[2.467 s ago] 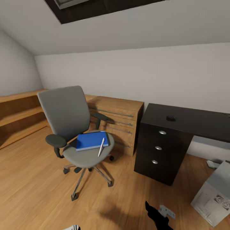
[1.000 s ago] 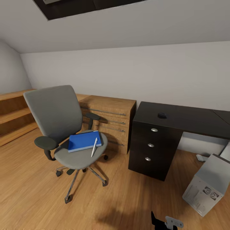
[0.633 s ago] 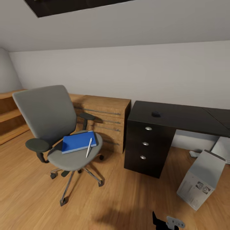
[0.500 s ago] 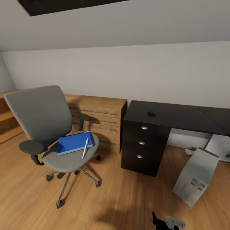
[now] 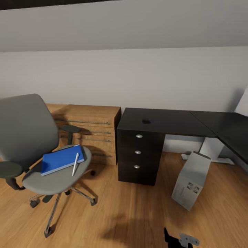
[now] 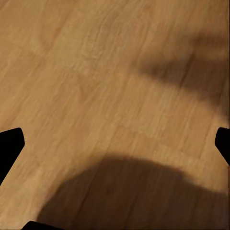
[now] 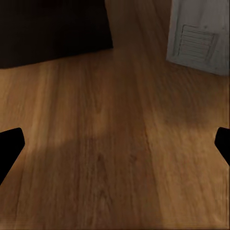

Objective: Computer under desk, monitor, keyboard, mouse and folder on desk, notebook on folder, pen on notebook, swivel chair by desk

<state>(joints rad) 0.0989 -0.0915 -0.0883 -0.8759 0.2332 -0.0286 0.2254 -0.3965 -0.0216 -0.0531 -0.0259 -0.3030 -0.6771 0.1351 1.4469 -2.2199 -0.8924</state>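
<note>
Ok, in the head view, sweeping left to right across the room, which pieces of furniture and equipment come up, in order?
swivel chair → folder on its seat → pen → wooden drawer chest → black drawer unit of the desk → mouse on the desktop → computer standing on the floor.

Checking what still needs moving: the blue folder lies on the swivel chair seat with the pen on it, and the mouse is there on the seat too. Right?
Not quite. In the head view the mouse sits on the desk, above the drawer unit. The folder does lie on the swivel chair seat, with the pen on it.
</note>
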